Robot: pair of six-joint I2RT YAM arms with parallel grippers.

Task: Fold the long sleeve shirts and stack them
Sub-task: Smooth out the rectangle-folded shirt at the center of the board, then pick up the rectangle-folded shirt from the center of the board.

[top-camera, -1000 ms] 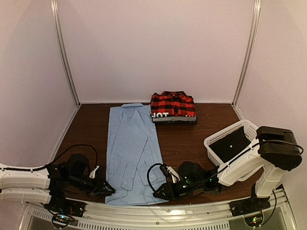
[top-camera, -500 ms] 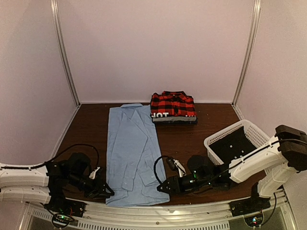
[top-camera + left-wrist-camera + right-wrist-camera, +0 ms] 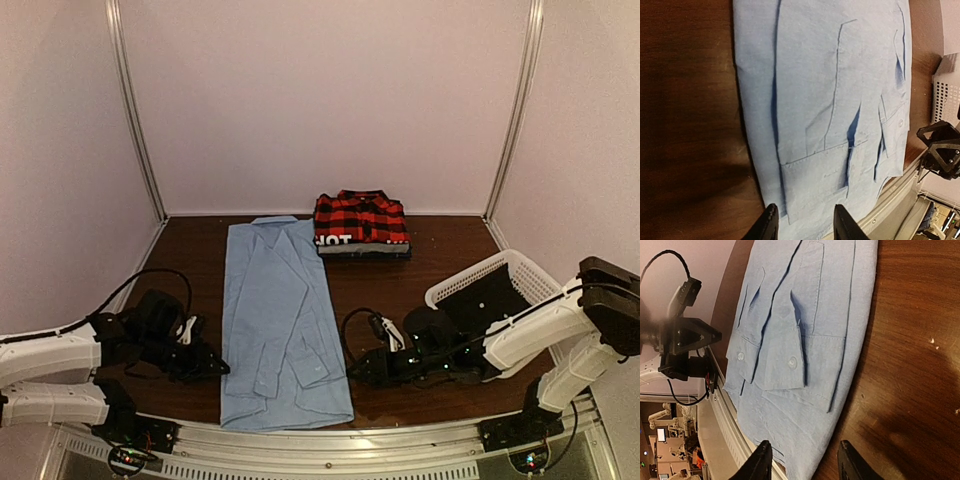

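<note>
The red plaid shirt (image 3: 360, 218) sits folded at 12 o'clock, the blue shirt (image 3: 275, 310) lies sleeves-in along the tabletop (image 3: 180, 270), hem at 6. The left tool (image 3: 208, 366) at 7 and right tool (image 3: 362, 372) at 5 flank that hem, both open and empty. Next, I judge: pinch both hem corners, fold toward the collar

From my overhead view, the only writing I can read is a row of big white block letters on the front edge of the dark folded garment (image 3: 352, 243) lying under the red-and-black plaid shirt (image 3: 360, 216). They look like "JOT". Smaller white marks further right on that edge are too tiny to read.
</note>
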